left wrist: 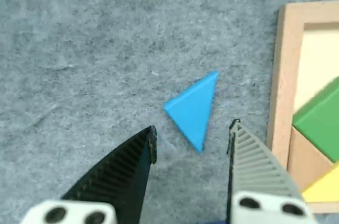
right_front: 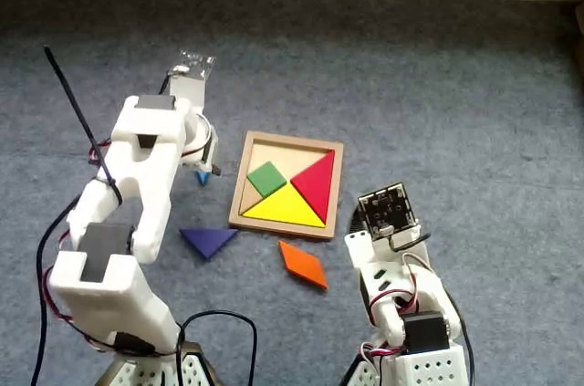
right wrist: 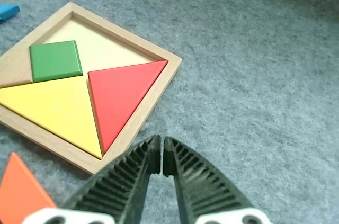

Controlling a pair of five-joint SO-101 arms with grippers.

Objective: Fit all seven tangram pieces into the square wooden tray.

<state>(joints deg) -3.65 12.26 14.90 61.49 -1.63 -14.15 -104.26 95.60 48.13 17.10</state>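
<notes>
The square wooden tray (right_front: 297, 140) holds a green square (right_front: 266, 178), a red triangle (right_front: 315, 183) and a yellow triangle (right_front: 283, 206). Just left of the tray, a small light-blue triangle (left wrist: 193, 110) lies flat on the carpet. My left gripper (left wrist: 192, 131) hovers over it, open, one finger on each side of its near tip. A dark-blue triangle (right_front: 209, 240) and an orange parallelogram (right_front: 303, 264) lie on the carpet in front of the tray. My right gripper (right wrist: 161, 147) is shut on nothing, just off the tray's rim (right wrist: 124, 34) beside the red triangle (right wrist: 119, 94).
Grey carpet covers the whole table. A bare wooden patch of tray floor shows behind the green square (right wrist: 55, 60). The left arm's black cable runs along its left side. Open carpet lies to the right of the tray and behind it.
</notes>
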